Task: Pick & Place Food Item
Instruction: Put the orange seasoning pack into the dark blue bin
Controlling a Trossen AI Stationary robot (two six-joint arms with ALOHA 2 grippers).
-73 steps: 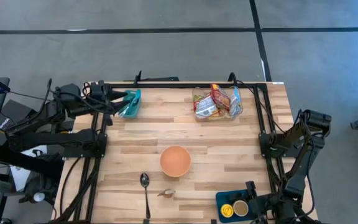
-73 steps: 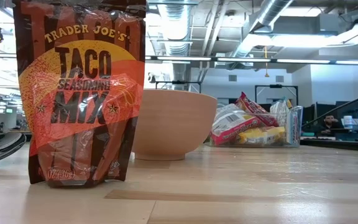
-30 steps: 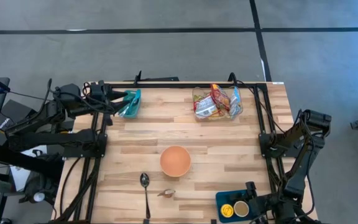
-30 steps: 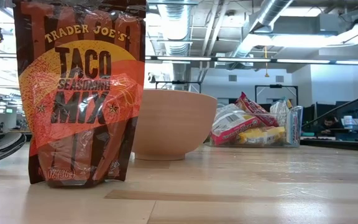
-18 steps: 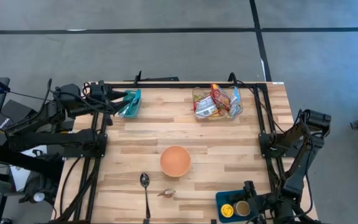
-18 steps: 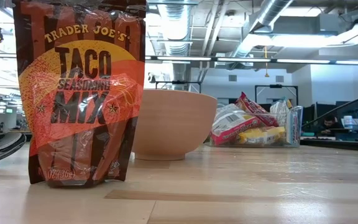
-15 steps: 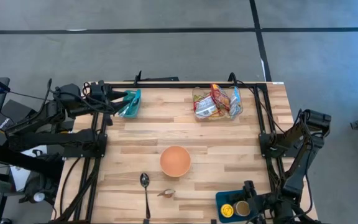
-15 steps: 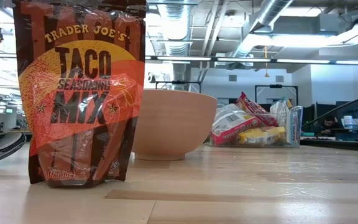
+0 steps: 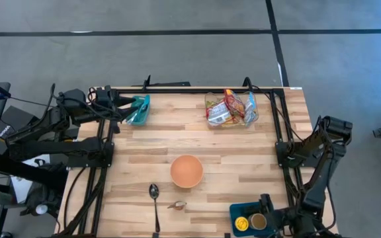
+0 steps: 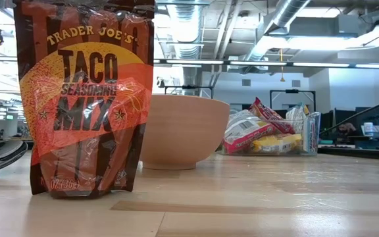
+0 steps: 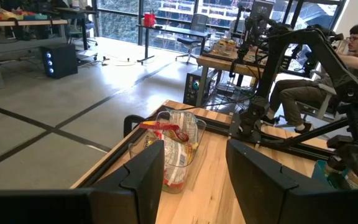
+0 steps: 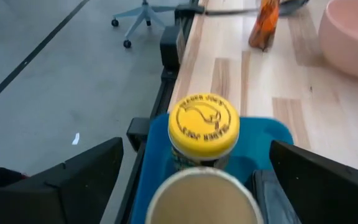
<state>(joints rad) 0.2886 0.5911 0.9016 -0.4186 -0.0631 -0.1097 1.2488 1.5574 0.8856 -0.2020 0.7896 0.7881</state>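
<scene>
At the near right corner of the wooden table (image 9: 243, 172), the right gripper (image 12: 197, 177) hangs with its two dark fingers (image 12: 86, 171) spread wide, one on either side of a blue plastic tray (image 12: 257, 140). Between those fingers stand two containers in the tray: a jar with a round yellow printed lid (image 12: 204, 124) and, nearer the wrist, a container with a pale tan round top (image 12: 202, 198). The fingers touch neither one. Beyond the gripper, farther along the table, lie a peach-coloured round bowl (image 9: 186, 170), an upright orange and brown taco seasoning pouch (image 10: 84, 99) and a metal spoon (image 9: 155, 201) just beside it.

The left gripper (image 11: 194, 171) waits at the far left corner of the table, its fingers parted with nothing between them. Just beside it sits a teal plastic container (image 9: 137, 110). Ahead of it, along the far edge, a clear plastic bin of wrapped snack packets (image 9: 230, 109) stands well apart from both grippers. In the left wrist view a seated person (image 11: 347, 62) shows in the room past the table.
</scene>
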